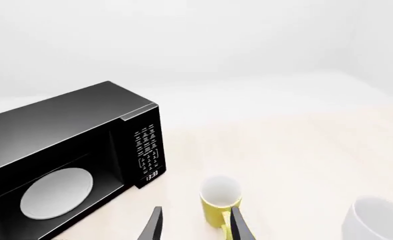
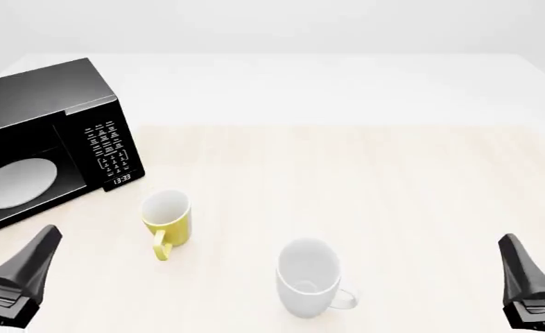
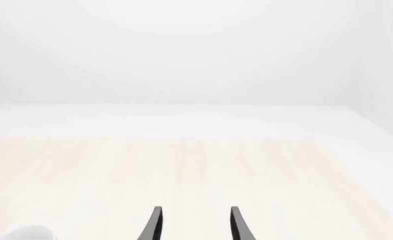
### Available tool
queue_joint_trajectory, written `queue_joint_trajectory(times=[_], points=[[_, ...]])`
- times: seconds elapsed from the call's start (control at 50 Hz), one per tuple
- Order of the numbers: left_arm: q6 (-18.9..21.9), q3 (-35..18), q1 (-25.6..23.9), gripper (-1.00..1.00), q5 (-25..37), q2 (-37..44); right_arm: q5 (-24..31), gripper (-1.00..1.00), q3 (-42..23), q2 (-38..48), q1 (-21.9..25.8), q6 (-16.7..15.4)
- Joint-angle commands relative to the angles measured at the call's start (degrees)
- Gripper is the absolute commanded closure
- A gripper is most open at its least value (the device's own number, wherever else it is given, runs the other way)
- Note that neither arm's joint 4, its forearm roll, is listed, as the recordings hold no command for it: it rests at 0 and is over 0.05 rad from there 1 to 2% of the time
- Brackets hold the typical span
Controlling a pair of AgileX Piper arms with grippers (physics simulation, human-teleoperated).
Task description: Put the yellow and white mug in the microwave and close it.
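The yellow and white mug (image 2: 166,218) stands upright on the pale table, its handle turned toward the arms' side; the left wrist view also has the mug (image 1: 220,200). Left of it sits the black microwave (image 2: 41,104), keypad facing the mug, with its white turntable plate (image 2: 14,182) showing inside. I cannot make out its door. My left gripper (image 2: 15,232) hovers open at the near left, short of the mug, and its fingers (image 1: 155,225) are spread. My right gripper (image 2: 537,243) hangs open at the near right, holding nothing.
An all-white mug (image 2: 307,277) stands upright right of the yellow one and nearer the arms, between the two grippers. The tabletop (image 2: 393,173) stretches wide to the right and back, and a white floor lies beyond its far edge.
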Motion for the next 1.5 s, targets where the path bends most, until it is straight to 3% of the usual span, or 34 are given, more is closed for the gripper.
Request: queue_joint_trajectory(times=[0.02,0.52,0.64,0.76,1.0,1.5], points=[[-0.94,-1.91,-3.99,-1.00,1.48,5.37,-0.03,-1.00,-0.01,0.07,0.00,0.04],[-4.48,-2.52,-11.25,-1.00,-6.79,25.01,-0.13,-1.00,-0.01,0.11,0.00,-0.04],[-6.86,-3.16,-12.87,-1.00,-7.32,28.32,-0.13,-1.00,0.01,0.14,0.00,0.01],[-9.13,-3.69,-12.26,-1.00,-8.98,32.48,-0.15,-1.00,0.01,0.10,0.00,-0.05],[-9.82,-4.11,-7.87,-1.00,-15.22,42.56,-0.15,-1.00,0.00,-0.03,0.02,-0.21],[-12.58,-3.77,-7.72,-1.00,-24.00,55.38,-0.09,-1.00,-0.04,0.10,0.00,-0.03]])
